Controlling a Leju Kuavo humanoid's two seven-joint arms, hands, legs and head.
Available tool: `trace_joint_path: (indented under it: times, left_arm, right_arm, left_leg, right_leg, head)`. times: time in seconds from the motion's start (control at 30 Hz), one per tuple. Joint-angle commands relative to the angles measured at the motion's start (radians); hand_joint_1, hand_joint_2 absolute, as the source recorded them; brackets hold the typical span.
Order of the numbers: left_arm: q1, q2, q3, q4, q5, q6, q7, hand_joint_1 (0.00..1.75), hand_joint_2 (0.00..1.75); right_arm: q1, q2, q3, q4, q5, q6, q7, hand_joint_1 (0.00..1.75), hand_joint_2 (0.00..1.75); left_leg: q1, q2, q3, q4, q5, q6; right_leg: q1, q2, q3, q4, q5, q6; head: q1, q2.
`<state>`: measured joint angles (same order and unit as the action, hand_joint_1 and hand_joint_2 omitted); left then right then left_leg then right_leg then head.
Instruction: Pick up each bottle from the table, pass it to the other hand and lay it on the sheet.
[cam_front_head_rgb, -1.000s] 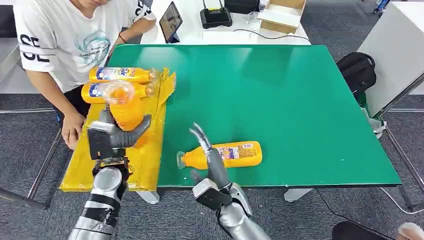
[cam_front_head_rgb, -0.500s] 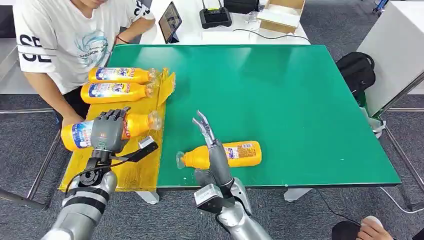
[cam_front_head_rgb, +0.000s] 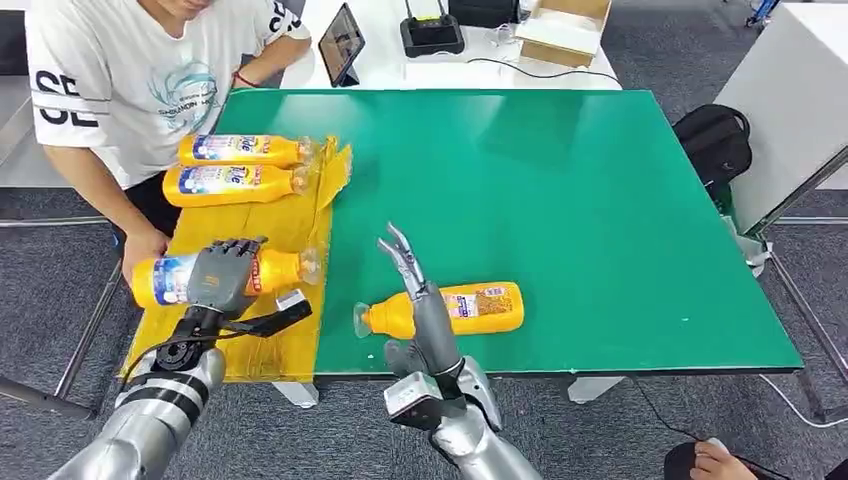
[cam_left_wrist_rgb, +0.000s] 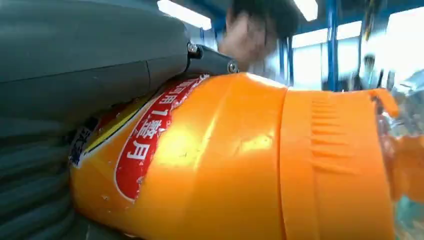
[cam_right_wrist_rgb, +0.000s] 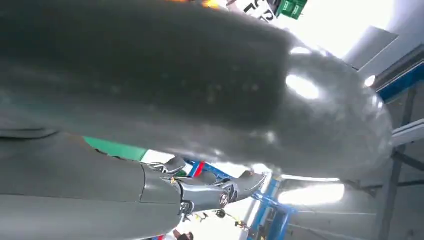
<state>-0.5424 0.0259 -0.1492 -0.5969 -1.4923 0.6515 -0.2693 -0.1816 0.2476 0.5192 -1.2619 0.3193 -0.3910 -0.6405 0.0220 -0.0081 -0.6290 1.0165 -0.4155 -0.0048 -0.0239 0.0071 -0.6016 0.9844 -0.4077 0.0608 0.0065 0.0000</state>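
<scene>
Orange bottle (cam_front_head_rgb: 215, 275) is gripped by the left hand (cam_front_head_rgb: 222, 273), fingers (cam_front_head_rgb: 238, 247) wrapped over its labelled middle, body lying sideways over the near part of the yellow sheet (cam_front_head_rgb: 285, 225). Its long axis runs across the sheet, cap end toward the green counter (cam_front_head_rgb: 560, 190), base toward the outer sheet edge. In the left wrist view the same bottle (cam_left_wrist_rgb: 240, 160) is seen pressed tight against the palm. It does not yet rest on the sheet but is still held above.

Two placed bottles (cam_front_head_rgb: 240, 168) are seen side by side at the far end of the sheet, parallel to the held one, well apart from it.

A remaining bottle (cam_front_head_rgb: 450, 309) lies flat on the counter near the front edge, long axis left-right, cap pointing toward the sheet. The right hand (cam_front_head_rgb: 420, 300) is raised just beside its cap end, fingers (cam_front_head_rgb: 398, 252) extended and apart, nothing held. This hand is judged much the nearer one for that bottle; the body lies to the hand's right, so a short sideways reach and a wrap across the axis would be needed.

A person's hand (cam_front_head_rgb: 145, 245) rests at the sheet's outer edge, near the held bottle's base; contact risk is judged possible.
</scene>
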Motion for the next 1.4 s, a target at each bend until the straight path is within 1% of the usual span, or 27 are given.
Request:
trace_joint_path:
  times: [0.03,0.07,0.13,0.2,0.23,0.3,0.47,0.5,0.53,0.57,0.6,0.63,0.73,0.87,0.93,0.97,1.0,1.03,1.07,1.1,1.13,1.17,1.2,1.23,1.27,1.3,1.4]
  left_arm:
    - [-0.142,-0.018,0.0,0.296,0.05,-0.255,0.019,1.75,1.75]
    - [-0.15,-0.01,-0.018,0.309,0.032,-0.305,0.029,1.75,1.75]
    - [-0.149,-0.014,0.01,0.314,0.072,-0.364,0.01,1.75,1.75]
    - [-0.152,-0.017,0.025,0.322,0.092,-0.409,0.011,1.75,1.75]
    - [-0.155,-0.018,0.029,0.326,0.098,-0.436,0.019,1.75,1.75]
    - [-0.158,-0.023,0.06,0.326,0.137,-0.48,0.013,1.75,1.75]
    - [-0.161,-0.024,0.067,0.325,0.152,-0.508,0.019,1.75,1.75]
    - [-0.161,-0.025,0.067,0.325,0.154,-0.51,0.017,1.75,1.75]
    - [-0.164,-0.028,0.081,0.328,0.173,-0.528,0.004,0.3,1.75]
    - [-0.164,-0.03,0.095,0.327,0.191,-0.537,-0.005,0.0,1.75]
    - [-0.164,-0.034,0.106,0.326,0.209,-0.557,-0.021,0.0,1.75]
    - [-0.162,-0.034,0.105,0.322,0.212,-0.56,-0.027,0.0,0.0]
    - [-0.161,-0.047,0.126,0.317,0.255,-0.592,-0.053,0.0,0.0]
    - [-0.156,-0.053,0.171,0.312,0.348,-0.676,-0.118,0.0,0.0]
    - [-0.156,-0.053,0.171,0.312,0.348,-0.676,-0.118,0.0,0.0]
    - [-0.154,-0.054,0.195,0.311,0.39,-0.718,-0.152,0.0,0.0]
    - [-0.153,-0.054,0.2,0.311,0.399,-0.729,-0.158,0.0,0.0]
    - [-0.152,-0.052,0.202,0.31,0.405,-0.737,-0.164,0.0,0.0]
    - [-0.153,-0.053,0.238,0.315,0.46,-0.802,-0.199,0.0,0.0]
    - [-0.151,-0.055,0.259,0.311,0.488,-0.819,-0.211,0.0,0.0]
    - [-0.149,-0.056,0.268,0.307,0.501,-0.822,-0.219,0.0,0.0]
    - [-0.141,-0.071,0.328,0.287,0.579,-0.823,-0.25,0.0,0.0]
    - [-0.139,-0.082,0.36,0.278,0.626,-0.822,-0.26,0.0,0.0]
    - [-0.138,-0.086,0.359,0.273,0.63,-0.818,-0.259,0.0,0.0]
    - [-0.129,-0.12,0.428,0.229,0.74,-0.746,-0.304,0.0,0.0]
    - [-0.124,-0.143,0.452,0.196,0.808,-0.692,-0.337,0.0,0.0]
    - [-0.127,-0.152,0.445,0.187,0.813,-0.687,-0.332,0.0,0.0]
  right_arm:
    - [-0.03,-0.024,0.033,0.039,0.007,0.003,0.023,0.0,0.0]
    - [-0.031,-0.023,0.032,0.044,0.008,0.007,0.027,0.0,0.0]
    - [-0.034,-0.022,0.034,0.056,0.01,0.016,0.034,0.0,0.0]
    - [-0.036,-0.021,0.034,0.069,0.009,0.022,0.037,0.0,0.0]
    - [-0.039,-0.02,0.035,0.076,0.009,0.026,0.04,0.0,0.0]
    - [-0.043,-0.018,0.034,0.088,0.007,0.035,0.043,0.0,0.0]
    - [-0.046,-0.017,0.035,0.107,0.004,0.051,0.046,0.0,0.0]
    - [-0.045,-0.017,0.034,0.109,0.003,0.052,0.047,0.0,0.0]
    - [-0.045,-0.017,0.033,0.112,0.002,0.054,0.048,0.0,0.0]
    - [-0.045,-0.017,0.032,0.114,0.002,0.056,0.049,0.0,0.0]
    - [-0.045,-0.016,0.03,0.118,0.0,0.059,0.05,0.0,0.0]
    - [-0.045,-0.016,0.029,0.12,-0.001,0.061,0.05,0.0,0.0]
    - [-0.045,-0.013,0.024,0.131,-0.004,0.066,0.052,0.0,0.0]
    - [-0.054,-0.01,0.019,0.158,-0.009,0.068,0.05,0.0,0.0]
    - [-0.054,-0.01,0.019,0.158,-0.009,0.068,0.05,0.0,0.0]
    - [-0.059,-0.009,0.014,0.169,-0.015,0.071,0.048,0.0,0.0]
    - [-0.059,-0.009,0.014,0.171,-0.016,0.071,0.047,0.0,0.0]
    - [-0.06,-0.008,0.014,0.174,-0.017,0.071,0.046,0.0,0.0]
    - [-0.064,-0.007,0.015,0.183,-0.02,0.075,0.043,0.0,0.0]
    - [-0.066,-0.006,0.015,0.189,-0.021,0.076,0.042,0.0,0.0]
    - [-0.067,-0.006,0.015,0.192,-0.022,0.076,0.041,0.0,0.0]
    - [-0.068,-0.004,0.013,0.2,-0.026,0.078,0.038,0.0,0.0]
    - [-0.067,-0.004,0.011,0.2,-0.028,0.079,0.038,0.0,0.0]
    - [-0.066,-0.004,0.011,0.2,-0.029,0.08,0.037,0.0,0.0]
    - [-0.057,-0.004,0.004,0.19,-0.026,0.075,0.042,0.0,0.0]
    - [-0.048,-0.005,0.003,0.179,-0.022,0.075,0.046,0.0,0.0]
    - [-0.044,-0.006,0.003,0.173,-0.02,0.075,0.048,0.0,0.0]
  left_leg:
    - [0.001,-0.001,0.003,0.0,-0.001,0.001]
    - [0.001,-0.001,0.004,0.0,-0.002,0.002]
    - [0.0,-0.002,0.003,0.0,0.0,0.001]
    - [0.0,-0.002,0.006,-0.001,0.0,0.001]
    - [0.0,-0.001,0.009,-0.002,-0.001,0.001]
    - [0.0,-0.001,0.008,-0.002,0.0,0.001]
    - [0.0,0.002,0.013,-0.003,-0.001,0.002]
    - [-0.001,0.0,0.012,-0.002,-0.001,0.001]
    - [0.0,0.002,0.014,-0.003,-0.001,0.002]
    - [0.0,0.002,0.014,-0.004,-0.001,0.002]
    - [-0.001,0.0,0.013,-0.003,-0.001,0.001]
    - [0.0,0.001,0.014,-0.004,-0.001,0.002]
    - [0.0,-0.001,0.014,-0.003,-0.001,0.002]
    - [-0.001,-0.001,0.014,-0.003,0.0,0.002]
    - [-0.001,-0.003,0.013,-0.002,0.0,0.001]
    - [-0.001,-0.002,0.014,-0.003,0.0,0.002]
    - [-0.001,-0.004,0.014,-0.003,0.0,0.002]
    - [-0.001,-0.003,0.015,-0.003,0.0,0.002]
    - [-0.001,-0.004,0.015,-0.002,0.0,0.001]
    - [-0.001,-0.002,0.016,-0.004,0.0,0.002]
    - [-0.001,-0.003,0.016,-0.004,0.0,0.002]
    - [-0.001,-0.005,0.016,-0.002,0.0,0.001]
    - [-0.001,-0.003,0.017,-0.004,0.0,0.002]
    - [-0.001,-0.006,0.016,-0.002,0.0,0.001]
    - [-0.001,-0.006,0.016,-0.002,0.0,0.001]
    - [-0.001,-0.007,0.017,-0.003,0.001,0.002]
    - [-0.001,-0.007,0.014,-0.001,0.0,0.001]
  right_leg:
    - [0.001,-0.002,0.003,0.0,-0.001,-0.003]
    - [0.001,-0.003,0.005,-0.001,-0.002,-0.003]
    - [0.001,-0.002,0.004,-0.001,-0.001,-0.002]
    - [0.0,-0.003,0.008,-0.001,-0.001,-0.002]
    - [0.001,-0.001,0.011,-0.002,-0.001,-0.003]
    - [0.0,-0.001,0.01,-0.002,-0.001,-0.002]
    - [0.001,0.0,0.014,-0.003,0.0,-0.004]
    - [0.0,-0.001,0.014,-0.002,-0.001,-0.002]
    - [0.0,-0.001,0.015,-0.003,0.0,-0.003]
    - [0.001,-0.001,0.015,-0.004,0.0,-0.004]
    - [0.0,-0.001,0.015,-0.003,-0.001,-0.003]
    - [0.001,-0.001,0.015,-0.004,0.0,-0.004]
    - [0.0,-0.002,0.015,-0.003,-0.001,-0.003]
    - [0.0,-0.002,0.015,-0.003,0.0,-0.003]
    - [0.0,-0.003,0.016,-0.002,-0.001,-0.002]
    - [0.0,-0.003,0.016,-0.004,0.0,-0.003]
    - [-0.001,-0.004,0.016,-0.002,-0.001,-0.002]
    - [0.0,-0.003,0.017,-0.003,0.0,-0.003]
    - [-0.001,-0.004,0.017,-0.002,-0.001,-0.002]
    - [0.0,-0.003,0.018,-0.004,0.0,-0.004]
    - [0.0,-0.003,0.018,-0.004,0.0,-0.004]
    - [0.0,-0.004,0.019,-0.002,-0.001,-0.002]
    - [0.0,-0.003,0.019,-0.004,0.0,-0.003]
    - [-0.001,-0.005,0.019,-0.002,-0.001,-0.002]
    - [0.0,-0.005,0.019,-0.002,-0.001,-0.002]
    - [-0.001,-0.006,0.02,-0.003,-0.001,-0.002]
    - [0.0,-0.006,0.018,-0.002,-0.001,-0.002]
  head:
    - [0.0,0.0]
    - [0.0,0.0]
    - [0.0,0.0]
    - [0.0,0.0]
    - [0.0,0.0]
    - [0.0,0.0]
    - [0.0,0.0]
    - [0.0,0.0]
    - [0.0,0.0]
    - [0.0,0.0]
    - [0.0,0.0]
    - [0.0,0.0]
    - [0.0,0.0]
    - [0.0,0.0]
    - [0.0,0.0]
    - [0.0,0.0]
    - [0.0,0.0]
    - [0.0,0.0]
    - [0.0,0.0]
    - [0.0,0.0]
    - [0.0,0.0]
    - [0.0,0.0]
    - [0.0,0.0]
    - [0.0,0.0]
    - [0.0,0.0]
    - [0.0,0.0]
    - [0.0,0.0]
